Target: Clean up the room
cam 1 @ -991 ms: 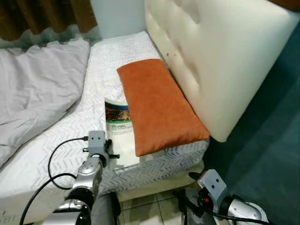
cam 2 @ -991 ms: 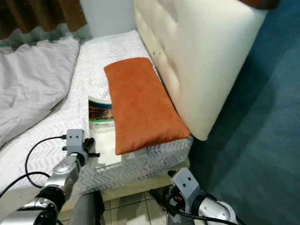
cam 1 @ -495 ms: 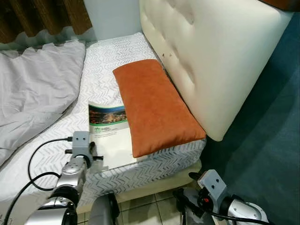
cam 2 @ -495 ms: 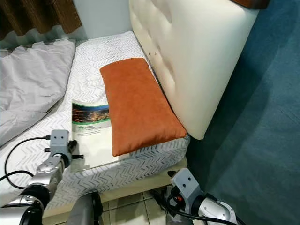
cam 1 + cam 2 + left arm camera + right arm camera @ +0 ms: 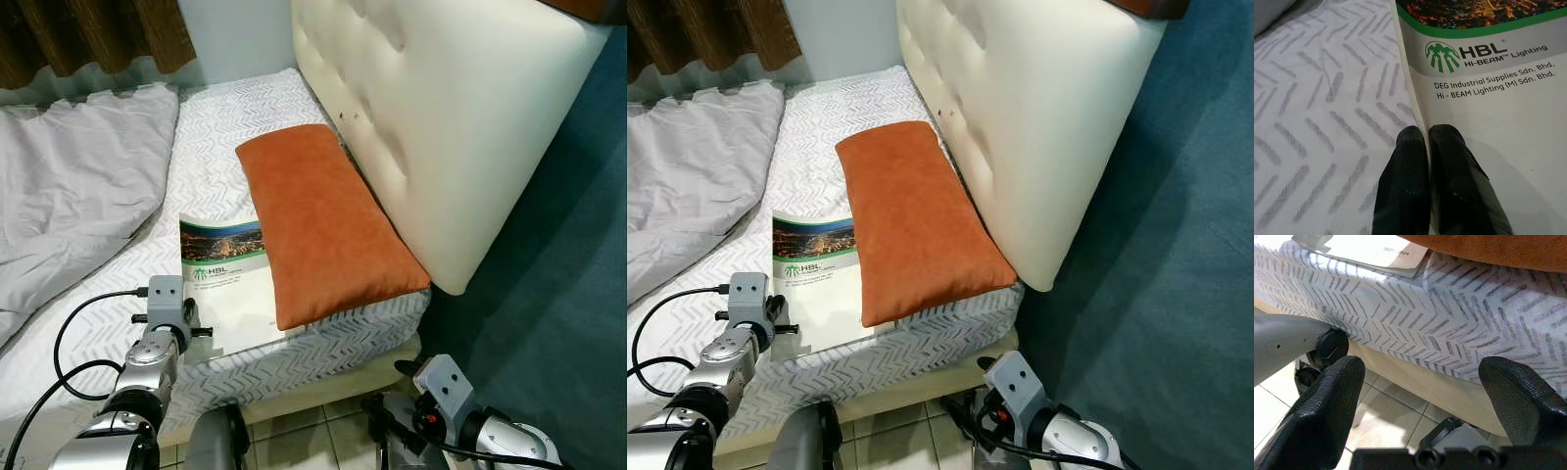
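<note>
White glossy booklet with a green-banded night-city cover (image 5: pixel 227 279) lying flat on my bed's chevron-patterned mattress (image 5: pixel 225 166), its right edge tucked under the long orange velvet cushion (image 5: pixel 323 220). My left claw (image 5: pixel 1427 134), clenched, pinches the booklet's left edge. My right claw (image 5: pixel 1425 377), released, hangs low beside the bed frame over tiled floor (image 5: pixel 1396 423). Crumpled grey duvet (image 5: pixel 69 186) lies left.

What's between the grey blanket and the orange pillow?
Bare patterned sheet, plus the booklet nearer the pillow, in both eye views. Blanket lies apart.
</note>
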{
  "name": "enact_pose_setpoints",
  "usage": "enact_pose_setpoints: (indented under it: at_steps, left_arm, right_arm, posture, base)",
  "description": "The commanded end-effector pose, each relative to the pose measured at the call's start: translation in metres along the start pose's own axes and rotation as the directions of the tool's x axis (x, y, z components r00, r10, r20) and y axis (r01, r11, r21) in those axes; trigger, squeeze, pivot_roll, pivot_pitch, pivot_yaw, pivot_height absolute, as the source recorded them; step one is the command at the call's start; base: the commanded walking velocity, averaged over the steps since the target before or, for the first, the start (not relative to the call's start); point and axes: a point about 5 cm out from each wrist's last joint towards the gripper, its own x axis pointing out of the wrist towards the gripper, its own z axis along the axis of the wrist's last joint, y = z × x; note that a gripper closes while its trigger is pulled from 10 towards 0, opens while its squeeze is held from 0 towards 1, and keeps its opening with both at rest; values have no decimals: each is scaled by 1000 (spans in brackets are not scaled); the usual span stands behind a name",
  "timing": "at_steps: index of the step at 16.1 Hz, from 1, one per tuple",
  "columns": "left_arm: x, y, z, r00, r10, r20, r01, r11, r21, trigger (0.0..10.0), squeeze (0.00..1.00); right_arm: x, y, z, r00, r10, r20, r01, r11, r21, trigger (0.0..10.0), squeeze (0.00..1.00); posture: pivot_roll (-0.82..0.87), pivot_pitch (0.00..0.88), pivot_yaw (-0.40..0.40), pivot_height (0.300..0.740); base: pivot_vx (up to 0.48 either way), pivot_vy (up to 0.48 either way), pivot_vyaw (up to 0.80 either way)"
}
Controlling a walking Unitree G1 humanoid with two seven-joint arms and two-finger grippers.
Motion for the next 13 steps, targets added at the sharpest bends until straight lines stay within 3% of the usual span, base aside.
enact_pose_setpoints:
  at_steps: [1, 7, 13]
  left_arm:
    - [-3, 16, -10, 998, 36, -57, -34, 999, 35, 0, 0]
    - [-5, 31, -9, 995, 61, -76, -54, 994, 97, 0, 0]
    - [-4, 26, -9, 995, 45, -84, -37, 995, 87, 0, 0]
  right_arm:
    - [-1, 1, -4, 1000, 2, -21, -2, 1000, 0, 10000, 0]
    - [-1, 0, -3, 1000, 4, -19, -4, 1000, -1, 10000, 0]
    - [-1, 0, -4, 1000, 3, -22, -3, 1000, 2, 10000, 0]
  posture:
    - [-213, 115, 36, 576]
    - [-212, 119, 34, 576]
    - [-214, 123, 34, 576]
  base:
    - [0, 0, 0]
    - [0, 0, 0]
    - [0, 0, 0]
